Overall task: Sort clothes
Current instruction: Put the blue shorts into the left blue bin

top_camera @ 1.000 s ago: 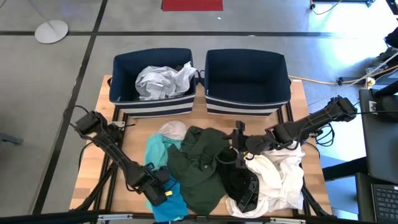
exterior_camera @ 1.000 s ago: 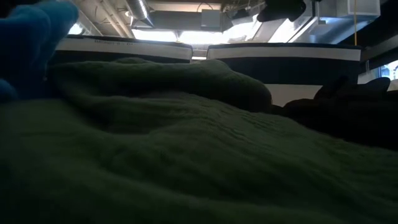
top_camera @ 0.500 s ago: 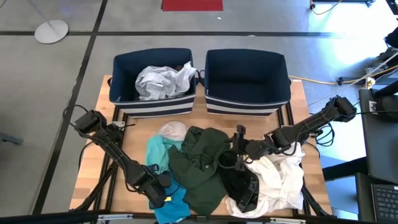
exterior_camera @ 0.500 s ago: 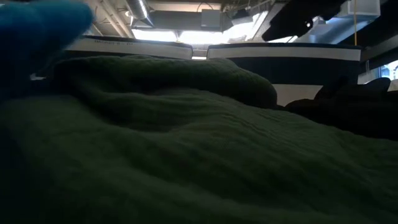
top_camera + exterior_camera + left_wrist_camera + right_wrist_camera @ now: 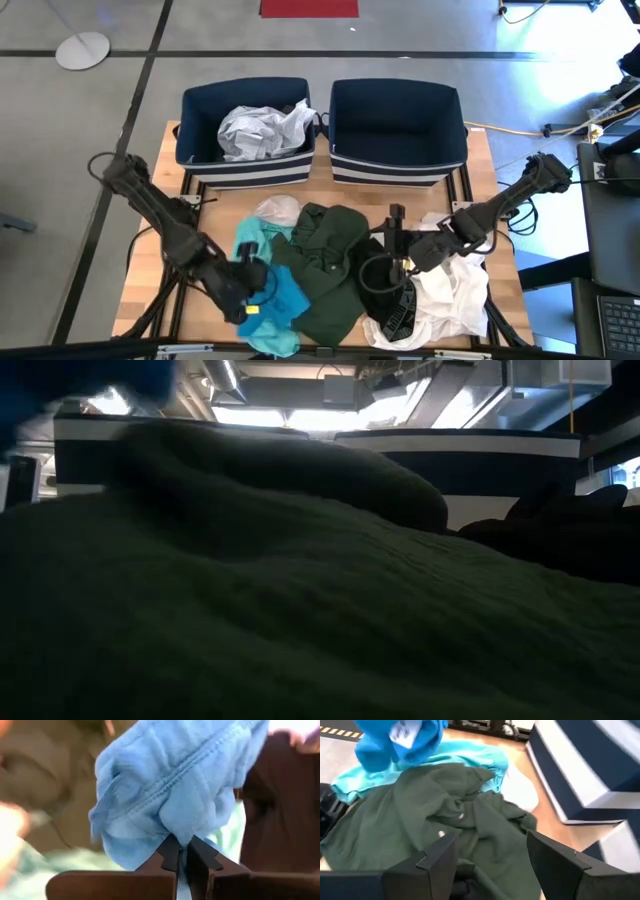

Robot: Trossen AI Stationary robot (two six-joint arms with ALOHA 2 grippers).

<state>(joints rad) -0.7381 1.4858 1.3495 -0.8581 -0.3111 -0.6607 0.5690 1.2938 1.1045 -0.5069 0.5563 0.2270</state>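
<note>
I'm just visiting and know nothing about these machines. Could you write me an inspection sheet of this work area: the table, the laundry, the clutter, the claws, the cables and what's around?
Surface: wooden table, largely covered by clothes.
Job's things: bright blue garment pinched and lifted; teal garment, dark green garment, black garment and white garment piled together; crumpled white garment in the left navy striped fabric bin; right navy striped fabric bin looks empty.
Clutter: nothing seen.
Claws: left claw shut on the bright blue garment; right claw open above the dark green garment.
Cables: pale cable on the floor, right of the table.
Surroundings: grey floor, red mat, round white stand base.
</note>
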